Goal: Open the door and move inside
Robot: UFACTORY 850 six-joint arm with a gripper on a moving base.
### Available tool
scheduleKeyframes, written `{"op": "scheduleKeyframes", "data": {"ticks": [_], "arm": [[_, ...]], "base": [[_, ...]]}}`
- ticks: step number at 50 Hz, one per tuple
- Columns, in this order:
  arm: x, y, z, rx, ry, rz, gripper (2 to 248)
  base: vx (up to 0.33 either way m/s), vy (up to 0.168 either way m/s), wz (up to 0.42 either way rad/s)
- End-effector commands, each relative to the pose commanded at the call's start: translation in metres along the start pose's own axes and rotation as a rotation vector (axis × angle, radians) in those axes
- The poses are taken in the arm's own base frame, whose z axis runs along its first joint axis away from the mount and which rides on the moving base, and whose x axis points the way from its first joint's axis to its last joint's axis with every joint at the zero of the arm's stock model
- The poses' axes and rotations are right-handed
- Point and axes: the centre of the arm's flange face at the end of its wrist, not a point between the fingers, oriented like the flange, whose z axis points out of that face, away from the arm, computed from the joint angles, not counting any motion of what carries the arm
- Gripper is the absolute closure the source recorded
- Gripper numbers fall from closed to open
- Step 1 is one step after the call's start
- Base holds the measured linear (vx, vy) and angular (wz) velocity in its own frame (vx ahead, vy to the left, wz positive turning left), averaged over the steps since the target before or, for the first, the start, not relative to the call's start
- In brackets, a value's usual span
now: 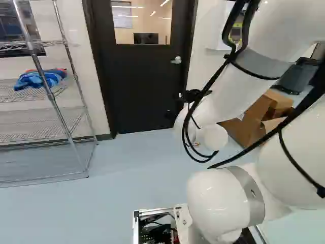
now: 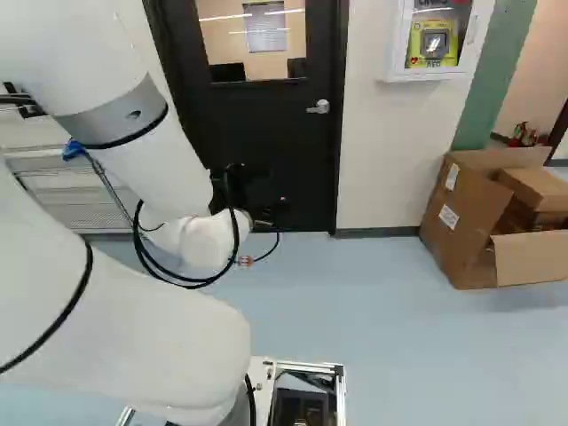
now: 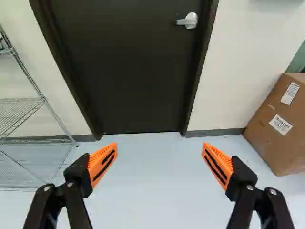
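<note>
Spread wide, the claw [image 2: 257, 191] points toward the door, its two fingers with their orange pads [image 3: 103, 162] well apart and the pale blue floor [image 3: 152, 181] showing between them. The dark door [image 3: 128, 71] is closed, its edges flush within the dark frame [image 3: 202, 52]. Its silver lever handle [image 3: 190, 20] sits beside one side edge, the one nearer the cardboard box, with the lever pointing in toward the door's middle. In the wrist view the handle is ahead of the claw and apart from both fingers. A window [image 2: 222, 44] fills part of the door's upper half, and a lit room shows through it.

The white arm [image 1: 218, 101] reaches ahead over the floor, black cables [image 1: 200, 160] looping from it. A wire rack [image 1: 51, 94] stands near the wall on the side of the door away from the handle; a blue bundle [image 1: 40, 79] lies on one of its shelves, near the end toward the door. On the handle side, the opened cardboard box [image 2: 461, 209] stands on the floor near the wall, holding a smaller box [image 2: 532, 188]. Above, a white wall cabinet [image 2: 408, 74] contains a yellow device [image 2: 432, 43], and a green strip [image 2: 493, 80] runs up the wall beside it.
</note>
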Motion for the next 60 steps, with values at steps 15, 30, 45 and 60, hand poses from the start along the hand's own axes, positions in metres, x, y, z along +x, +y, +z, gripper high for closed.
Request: {"op": "scheduleKeyframes", "data": {"ticks": [15,30,45,60], "arm": [[0.0000,0.0000,0.0000,0.000,0.000,0.000,3],[0.0000,0.0000,0.0000,0.000,0.000,0.000,3],[0.0000,0.0000,0.0000,0.000,0.000,0.000,3],[0.0000,0.0000,0.0000,0.000,0.000,0.000,3]], "base": [[0.000,0.000,0.000],[0.000,0.000,0.000],[0.019,-0.024,-0.046],[0.091,0.000,-0.001]]}}
